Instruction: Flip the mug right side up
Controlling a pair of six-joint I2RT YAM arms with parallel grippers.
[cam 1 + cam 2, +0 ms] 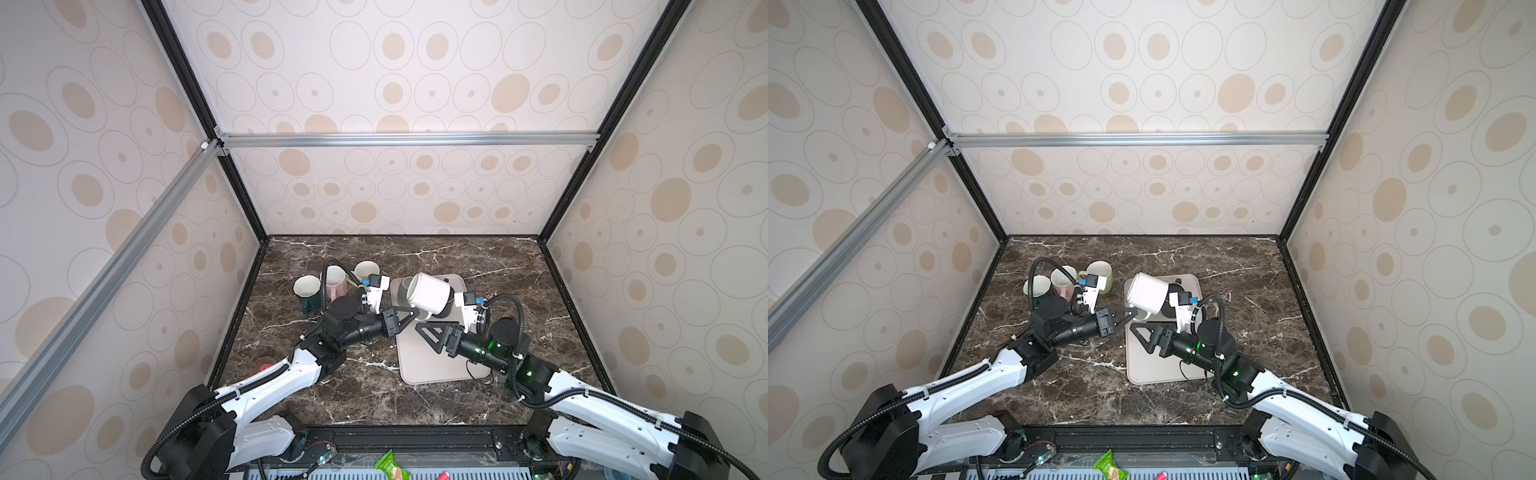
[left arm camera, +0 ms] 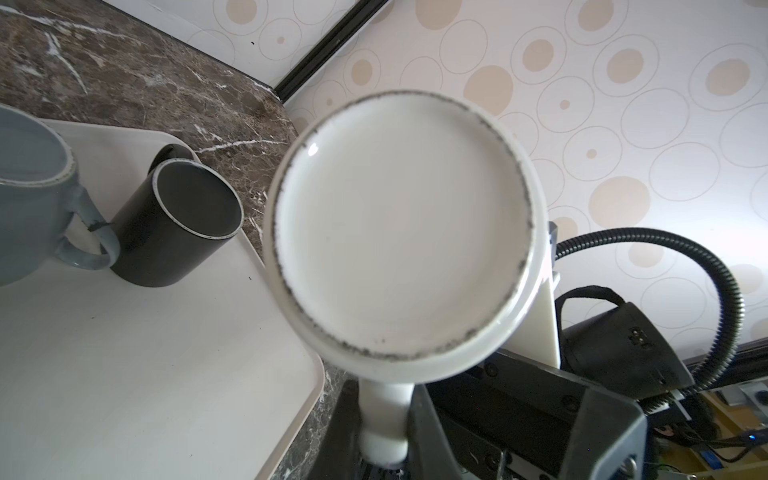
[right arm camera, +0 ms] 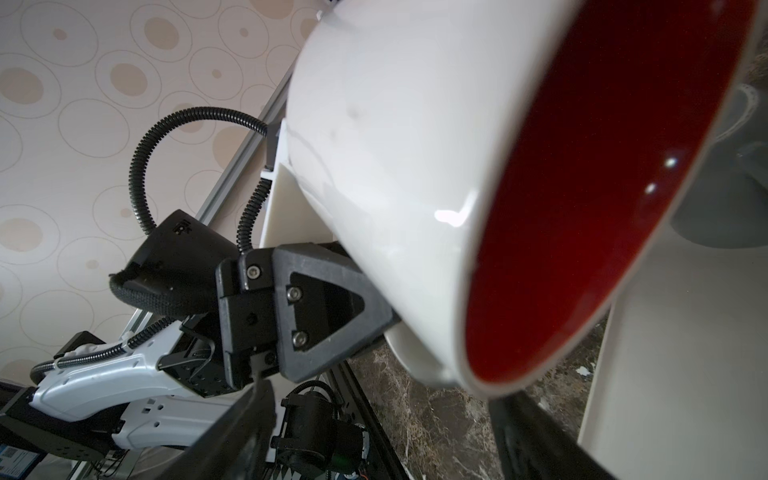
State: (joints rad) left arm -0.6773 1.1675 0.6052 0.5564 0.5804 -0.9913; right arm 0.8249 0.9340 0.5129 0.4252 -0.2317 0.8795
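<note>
Mid-flip: the mug hangs tilted above the tray, its handle clamped in the left gripper. The right gripper sits just below, jaws apart; righting and set-down remain.

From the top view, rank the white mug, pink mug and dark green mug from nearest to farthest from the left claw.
1. white mug: gripped by its handle in the left claw, lifted over the tray.
2. pink mug: to the claw's left, in the mug cluster.
3. dark green mug: leftmost of that cluster.
</note>
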